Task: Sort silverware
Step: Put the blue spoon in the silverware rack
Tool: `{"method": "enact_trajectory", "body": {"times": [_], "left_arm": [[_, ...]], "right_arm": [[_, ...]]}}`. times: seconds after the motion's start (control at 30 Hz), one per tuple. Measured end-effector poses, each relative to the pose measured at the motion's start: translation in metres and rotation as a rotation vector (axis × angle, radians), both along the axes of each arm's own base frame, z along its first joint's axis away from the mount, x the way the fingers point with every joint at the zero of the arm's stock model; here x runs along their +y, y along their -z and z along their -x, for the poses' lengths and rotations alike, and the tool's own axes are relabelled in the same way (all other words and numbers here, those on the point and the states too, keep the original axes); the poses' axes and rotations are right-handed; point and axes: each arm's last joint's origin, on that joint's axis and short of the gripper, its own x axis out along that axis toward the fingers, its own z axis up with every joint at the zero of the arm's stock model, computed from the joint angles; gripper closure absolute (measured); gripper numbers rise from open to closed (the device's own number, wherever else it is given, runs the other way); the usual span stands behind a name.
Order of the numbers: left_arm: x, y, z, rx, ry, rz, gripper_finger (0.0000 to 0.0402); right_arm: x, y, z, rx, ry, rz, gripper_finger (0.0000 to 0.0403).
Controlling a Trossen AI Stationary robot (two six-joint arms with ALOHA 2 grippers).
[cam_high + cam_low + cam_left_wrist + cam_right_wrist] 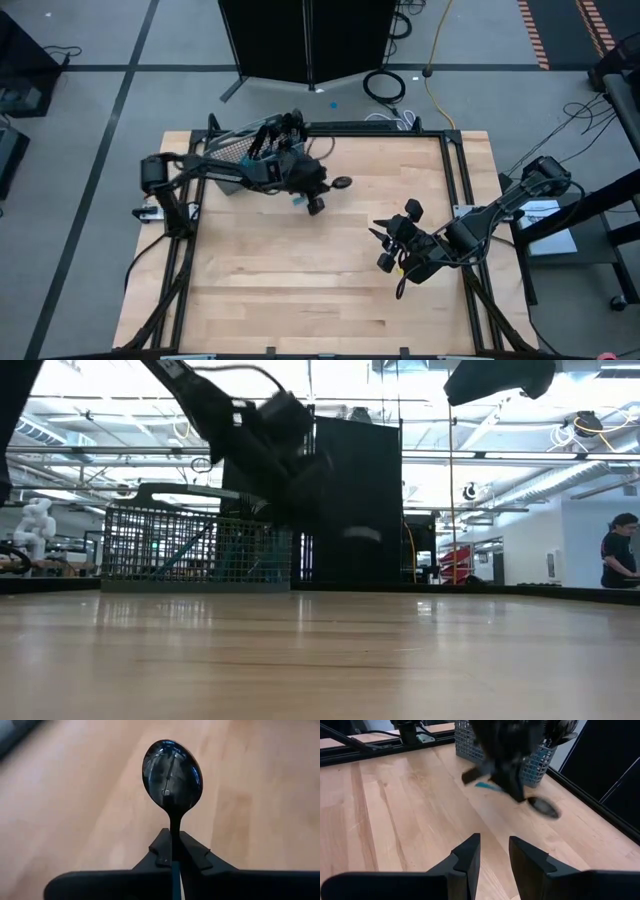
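My left gripper (pixel 322 188) hangs over the table's far middle, just right of the grey wire-mesh basket (pixel 232 160). It is shut on a spoon with a dark shiny bowl (pixel 172 775) and a light-blue handle (pixel 485 786). The bowl (pixel 342 183) sticks out past the fingertips. More silverware stands in the basket, dark heads up (pixel 280 130). My right gripper (pixel 384 246) waits open over the table's right middle, its fingers (pixel 467 855) holding nothing. My left gripper pinches the spoon at its thin dark neck (pixel 175 832), where the handle begins, between its two fingers (pixel 162 851). The fingers slant down toward the table's right side and lie along the spoon. The spoon is lifted clear of the table, bowl foremost, handle running back between the fingers.
The basket (pixel 190 545) stands at the table's far left corner, against the black rail (pixel 380 128) along the far edge. Bare wood (pixel 300 290) fills the middle and near part of the table. A person (pixel 620 555) stands far off in the room.
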Motion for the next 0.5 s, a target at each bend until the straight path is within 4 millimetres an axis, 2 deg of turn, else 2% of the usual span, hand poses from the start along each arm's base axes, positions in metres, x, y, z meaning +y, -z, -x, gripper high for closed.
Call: {"method": "enact_trajectory", "body": {"times": [0.17, 0.27, 0.4, 0.5], "left_arm": [[-0.004, -0.057, 0.013, -0.199, 0.015, -0.054, 0.0399], [-0.005, -0.082, 0.028, -0.333, -0.001, -0.150, 0.0400], [0.000, -0.099, 0.056, -0.539, -0.031, -0.289, 0.0400], [0.014, -0.096, 0.076, -0.714, -0.091, -0.402, 0.0401]], "right_arm": [[0.000, 0.001, 0.000, 0.003, 0.000, 0.001, 0.0305], [0.001, 0.003, -0.001, 0.011, 0.002, 0.006, 0.0305], [0.002, 0.010, -0.003, 0.035, 0.002, 0.022, 0.0305], [0.003, 0.012, -0.005, 0.050, -0.001, 0.043, 0.0305]]}}
